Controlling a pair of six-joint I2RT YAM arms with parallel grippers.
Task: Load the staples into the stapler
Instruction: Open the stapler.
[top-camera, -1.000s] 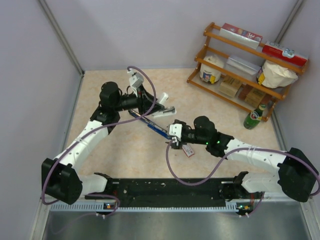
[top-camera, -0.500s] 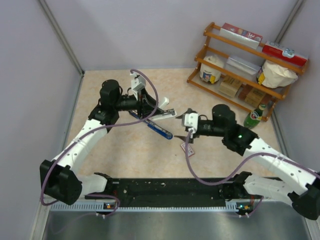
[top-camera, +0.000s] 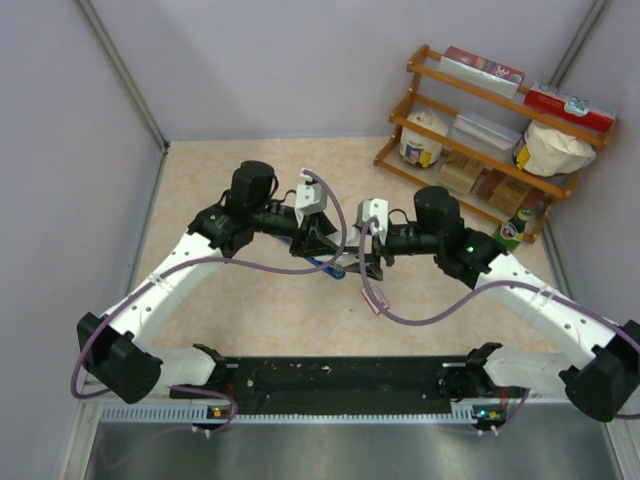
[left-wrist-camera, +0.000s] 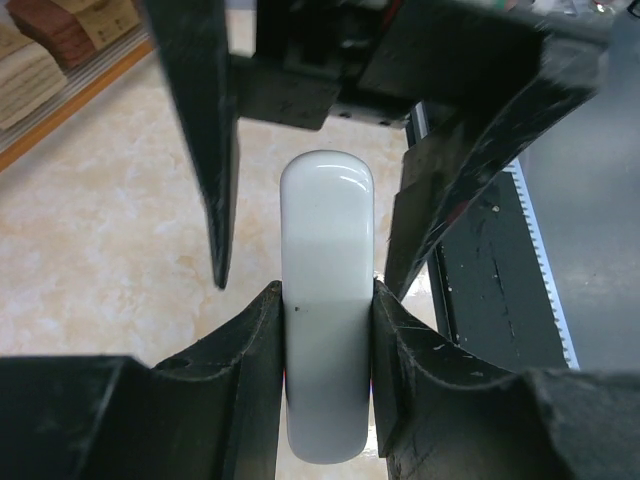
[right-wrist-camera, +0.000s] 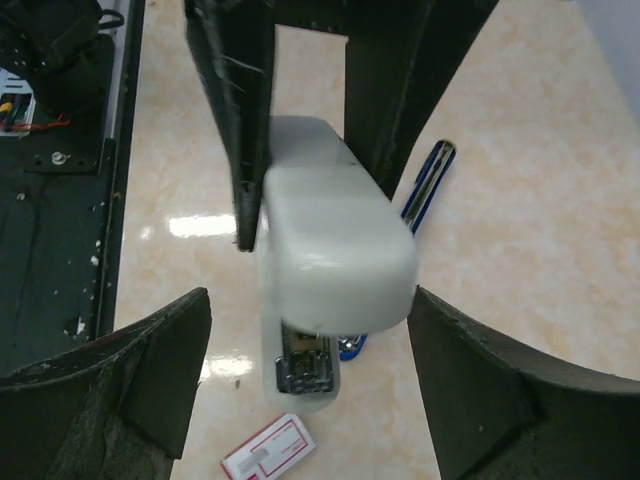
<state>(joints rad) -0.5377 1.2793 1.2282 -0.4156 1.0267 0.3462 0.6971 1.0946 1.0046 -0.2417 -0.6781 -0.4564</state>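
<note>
My left gripper (left-wrist-camera: 326, 296) is shut on the white stapler (left-wrist-camera: 327, 250) and holds it above the table. My right gripper (right-wrist-camera: 312, 385) is open and faces it, its jaws either side of the white stapler's (right-wrist-camera: 335, 250) front end without touching. The blue stapler (right-wrist-camera: 428, 180) lies on the table under the white one, mostly hidden. The red-and-white staples box (right-wrist-camera: 270, 452) lies flat on the table near my right gripper; no loose staple strips show. From above, both grippers meet at mid-table (top-camera: 345, 258), with the box (top-camera: 372, 297) just in front.
A wooden shelf rack (top-camera: 480, 120) with boxes, jars and a bag stands at the back right, and a green bottle (top-camera: 508, 235) stands beside it. A black rail (top-camera: 330, 375) runs along the near edge. Grey walls close the left and back.
My left gripper has carried the white stapler right and nearer, over the blue stapler. My right gripper has risen and moved back to face it. The staples box has stayed put.
</note>
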